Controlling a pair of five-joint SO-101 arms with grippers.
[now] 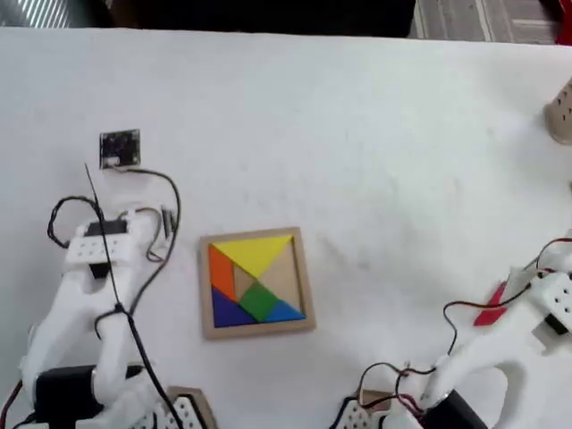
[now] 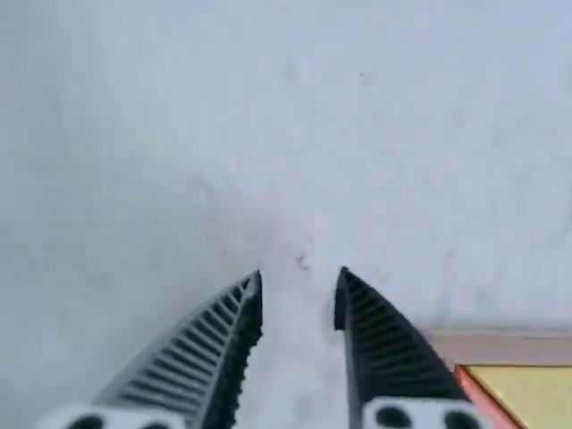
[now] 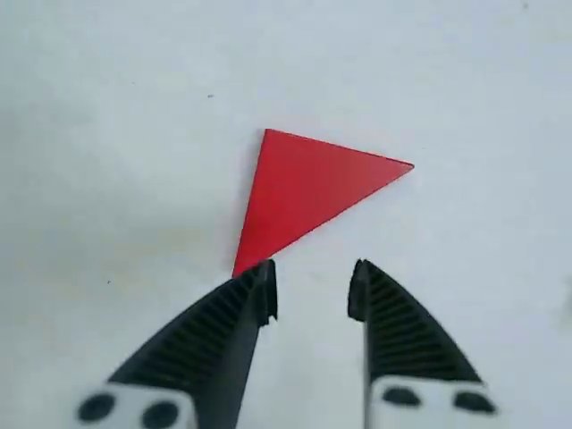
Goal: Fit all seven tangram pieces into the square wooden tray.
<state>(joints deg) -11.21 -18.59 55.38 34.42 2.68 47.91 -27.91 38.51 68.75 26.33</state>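
Left arm [image 1: 85,304], right arm [image 1: 500,344]: white shells, black motor blocks [image 1: 67,389]. Black cable [image 1: 134,335] loops lower left. Pincer fingers [image 2: 214,349] black, ribbed (white screw-holed bases).

White table [image 1: 357,134], matte and faintly scuffed. Toward the front, near the middle: square wooden tray [image 1: 259,328], lying flat, turned slightly askew. Well off to the right of it, a red triangle piece [image 3: 308,192] flat on the bare top, touching nothing else there. On the far left, a small dark board [image 1: 120,148] with a thin black cable [image 1: 165,183] trailing away. At the right edge, partly cut off, a perforated beige object [image 1: 561,112].
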